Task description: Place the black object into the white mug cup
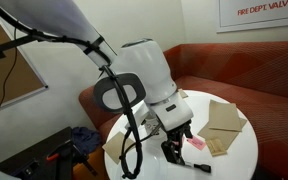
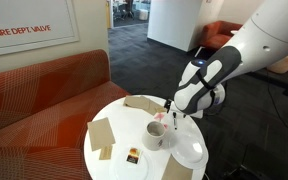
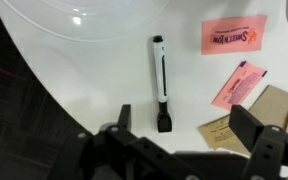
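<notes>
Even indoor light; glare on white table; low-resolution, soft frames.

A white wall sign carrying the red words "FIRE DEPT. VALVE" appears in both exterior views, where the same sign reads clearly. In the wrist view, a pink packet on the white table appears to read "Sweet'N Low"; print on a second pink packet is too small to read.

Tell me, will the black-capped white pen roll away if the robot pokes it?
Probably a little: the black-capped white pen looks slim and round, lying flat on the smooth white table. It looks stiff and light, so it likely lifts without bending.
</notes>
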Action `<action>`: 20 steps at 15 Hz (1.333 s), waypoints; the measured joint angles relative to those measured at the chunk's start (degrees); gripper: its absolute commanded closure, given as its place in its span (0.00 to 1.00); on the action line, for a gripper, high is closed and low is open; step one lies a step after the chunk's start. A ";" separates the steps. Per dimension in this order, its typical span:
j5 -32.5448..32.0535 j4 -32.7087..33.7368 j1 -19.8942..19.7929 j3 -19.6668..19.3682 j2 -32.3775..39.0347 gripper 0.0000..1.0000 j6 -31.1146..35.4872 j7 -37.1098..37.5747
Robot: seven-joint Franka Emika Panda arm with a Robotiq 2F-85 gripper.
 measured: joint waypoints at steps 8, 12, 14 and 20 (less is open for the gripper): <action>1.73 4.95 0.50 -0.95 6.53 0.23 -0.20 0.00; 2.18 6.11 0.49 -1.03 8.26 0.51 -0.39 0.00; 2.45 6.44 0.49 -1.10 8.78 0.66 -0.44 0.00; 2.87 7.55 0.49 -1.11 8.94 1.00 -0.58 0.00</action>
